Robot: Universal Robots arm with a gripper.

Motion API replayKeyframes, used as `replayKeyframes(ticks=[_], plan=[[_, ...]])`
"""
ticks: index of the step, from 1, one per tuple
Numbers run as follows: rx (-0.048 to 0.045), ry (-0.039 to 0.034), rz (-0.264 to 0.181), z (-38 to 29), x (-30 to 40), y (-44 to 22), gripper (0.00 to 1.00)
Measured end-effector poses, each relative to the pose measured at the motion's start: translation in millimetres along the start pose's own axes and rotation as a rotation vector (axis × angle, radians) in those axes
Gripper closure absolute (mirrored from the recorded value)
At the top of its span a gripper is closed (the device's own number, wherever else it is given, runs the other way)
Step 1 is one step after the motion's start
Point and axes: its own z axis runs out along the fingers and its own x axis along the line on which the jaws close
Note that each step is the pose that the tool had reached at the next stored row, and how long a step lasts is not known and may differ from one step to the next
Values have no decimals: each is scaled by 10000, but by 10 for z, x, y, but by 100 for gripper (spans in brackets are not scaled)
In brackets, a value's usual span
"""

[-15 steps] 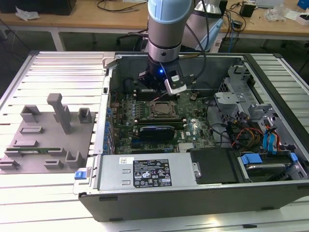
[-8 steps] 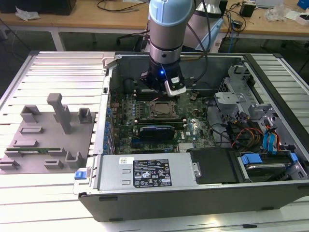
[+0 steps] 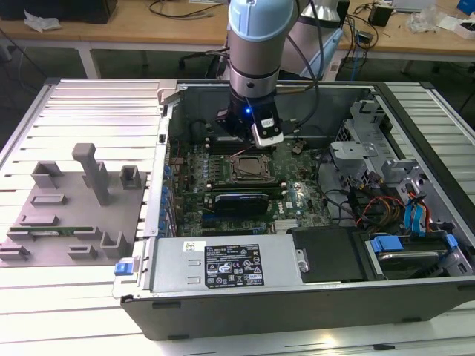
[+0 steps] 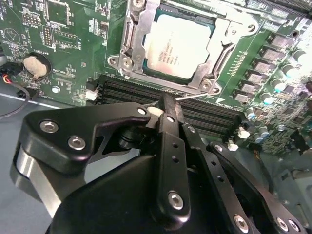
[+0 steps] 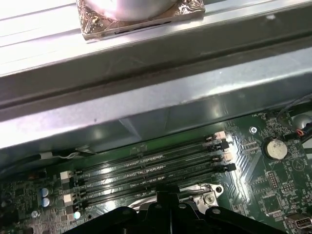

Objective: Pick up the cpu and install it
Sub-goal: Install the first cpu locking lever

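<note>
Exterior view: arm reaches straight down into the open computer case (image 3: pixel 415 297), wrist vertical, gripper (image 3: pixel 245 141) low over the motherboard (image 3: pixel 297 200), just behind the socket frame (image 3: pixel 246 167). Second wrist view: gripper (image 4: pixel 163 105) fingers closed together, holding nothing; cpu (image 4: pixel 180 46) sits in the socket. Print on the chip's lid too fine to read.

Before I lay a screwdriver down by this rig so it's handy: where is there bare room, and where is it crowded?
Free: the ribbed metal table behind the grey fixture block, and its strip in front of that block. Crowded: inside the computer case, where the gripper hangs just behind the cpu in its socket, with cables and drive bays on the exterior view's right.
</note>
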Motion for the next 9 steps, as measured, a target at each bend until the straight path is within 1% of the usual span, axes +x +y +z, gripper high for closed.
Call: replayKeyframes(ticks=[2,5,6,7,9], plan=[[0,0,3,20,4,19,89],[-1,-2,1,46,4,21,89],[-13,-55,-9,55,5,18,89],[-45,-170,-34,63,4,17,89],[-81,-299,-63,72,4,15,89]])
